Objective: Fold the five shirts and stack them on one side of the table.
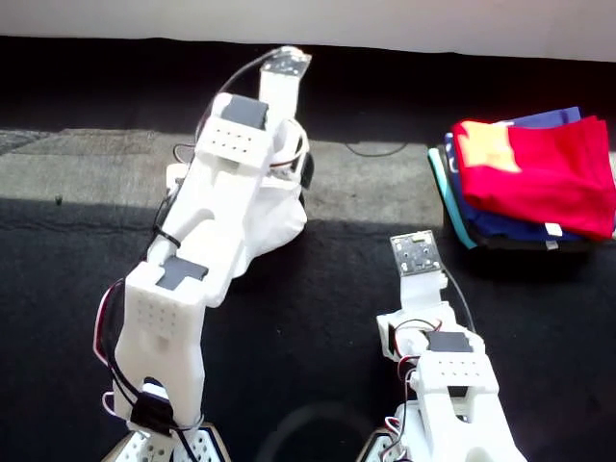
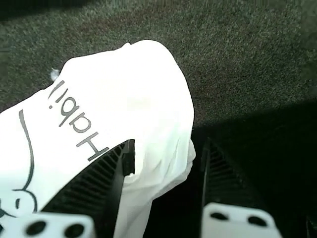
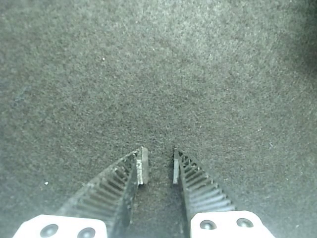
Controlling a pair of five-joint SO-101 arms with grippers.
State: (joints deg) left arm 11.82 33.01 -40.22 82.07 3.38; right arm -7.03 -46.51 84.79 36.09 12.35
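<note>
Straddles a bunched edge of the white shirt (image 2: 124, 99) with the left gripper (image 2: 168, 148) spread wide, apparently to pinch it for a fold; not clamped yet. Finds cloth between the jaws and draped over one. Keeps the right gripper (image 3: 158, 166) barely parted and empty over bare mat (image 3: 148, 74), likely parked — folded stack (image 1: 539, 173) ahead, off to its right, well apart.

The white shirt of soft cloth (image 2: 129, 99) is smooth and matt. The dark tabletop (image 3: 158, 59) looks like rough, matt felt. The left end effector (image 2: 168, 148) and right end effector (image 3: 158, 166) have black ribbed plastic fingers (image 3: 203, 188). The white arm shells (image 1: 231, 202) are smooth plastic.
</note>
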